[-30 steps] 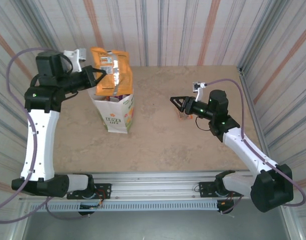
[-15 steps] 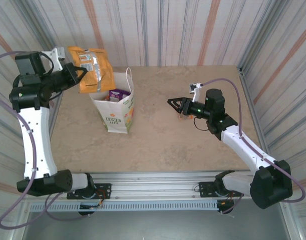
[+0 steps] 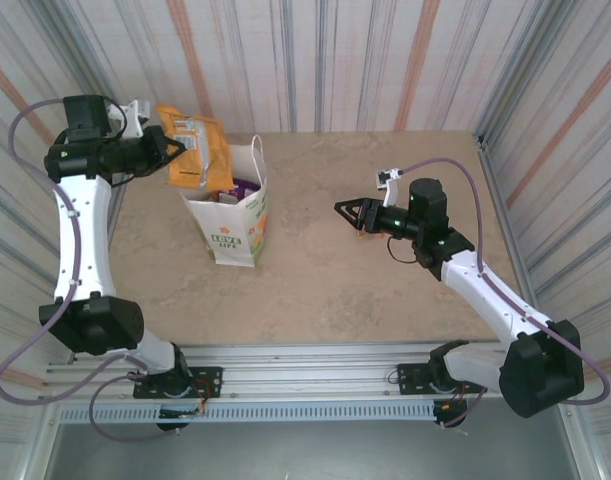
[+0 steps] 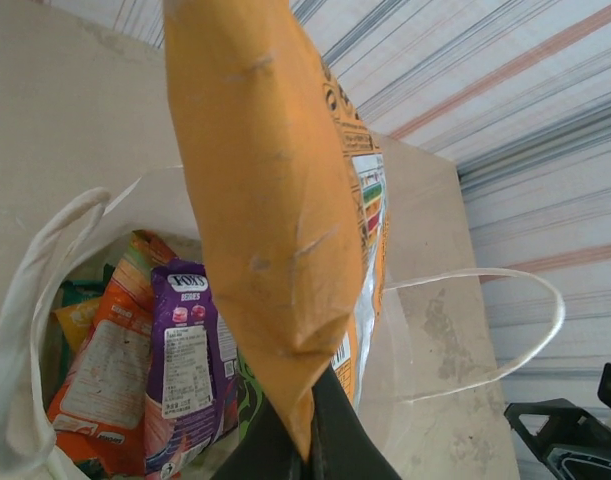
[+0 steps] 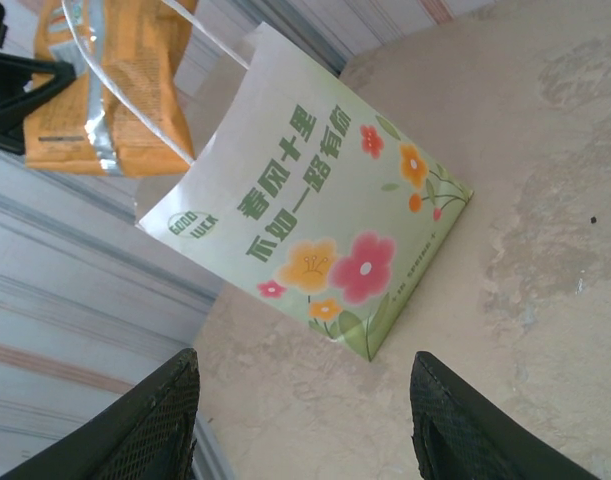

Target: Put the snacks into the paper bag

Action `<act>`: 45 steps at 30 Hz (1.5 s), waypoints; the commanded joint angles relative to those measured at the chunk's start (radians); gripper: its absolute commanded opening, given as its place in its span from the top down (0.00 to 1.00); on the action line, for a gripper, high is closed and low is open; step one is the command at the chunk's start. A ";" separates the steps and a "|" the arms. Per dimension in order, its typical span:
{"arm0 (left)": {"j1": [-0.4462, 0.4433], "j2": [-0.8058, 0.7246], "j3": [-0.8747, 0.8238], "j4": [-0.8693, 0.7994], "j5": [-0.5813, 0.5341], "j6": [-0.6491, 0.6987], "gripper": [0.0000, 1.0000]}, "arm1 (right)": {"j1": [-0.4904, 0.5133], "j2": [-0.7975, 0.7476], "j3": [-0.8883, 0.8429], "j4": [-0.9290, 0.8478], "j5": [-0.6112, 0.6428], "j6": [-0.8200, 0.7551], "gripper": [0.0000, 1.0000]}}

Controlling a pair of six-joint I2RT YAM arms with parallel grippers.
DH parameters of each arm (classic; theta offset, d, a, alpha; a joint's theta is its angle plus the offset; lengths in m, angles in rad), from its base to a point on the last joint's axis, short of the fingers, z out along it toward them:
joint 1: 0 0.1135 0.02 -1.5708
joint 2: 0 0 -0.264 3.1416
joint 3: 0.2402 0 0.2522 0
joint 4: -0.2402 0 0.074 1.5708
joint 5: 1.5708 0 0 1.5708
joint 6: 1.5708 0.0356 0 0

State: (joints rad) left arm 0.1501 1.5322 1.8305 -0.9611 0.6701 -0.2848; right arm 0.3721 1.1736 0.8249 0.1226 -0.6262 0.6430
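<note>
The left gripper [image 3: 175,150] pinches one big orange snack packet [image 3: 197,150] tight by its thin end. The packet hangs in the air just over the open top of the white paper bag [image 3: 240,235]. The bag stands up on the table [image 3: 325,290].

From the left wrist you can look down into the bag. A purple packet [image 4: 185,350] and a red-orange packet [image 4: 105,360] are already inside, side by side.

The orange packet [image 4: 275,220] looks puffy, light and soft. Its skin is shiny, so it may slip. I think the flat sealed end is the best place to hold it, because the fat middle would squash. It is wide next to the bag's mouth, so it should go in narrow end first.

The bag is thin paper. It may tip or fold if it is bumped. Its floppy handle [image 4: 515,320] could catch the packet.

The right gripper [image 3: 347,212] hovers over the table, well apart from the bag. Its fingers [image 5: 150,425] are spread with nothing between them.
</note>
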 commanded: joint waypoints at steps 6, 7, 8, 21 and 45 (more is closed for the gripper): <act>-0.051 0.045 0.048 -0.109 0.019 0.074 1.00 | 0.009 0.018 0.034 -0.014 -0.017 -0.026 0.43; -0.053 0.048 0.053 -0.123 0.011 0.081 1.00 | 0.010 0.018 0.035 -0.018 -0.015 -0.028 0.43; -0.055 0.048 0.053 -0.138 0.006 0.085 1.00 | 0.010 0.015 0.036 -0.021 -0.011 -0.030 0.43; -0.062 0.045 0.057 -0.263 -0.010 0.136 1.00 | 0.015 0.019 0.035 -0.025 -0.001 -0.042 0.44; -0.122 0.231 0.097 -0.237 -0.032 0.151 1.00 | 0.015 0.003 0.023 -0.034 0.019 -0.047 0.44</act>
State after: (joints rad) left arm 0.0433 1.7473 1.8980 -1.1748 0.6544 -0.1600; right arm 0.3805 1.1893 0.8349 0.1028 -0.6220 0.6189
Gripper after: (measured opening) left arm 0.049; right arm 0.563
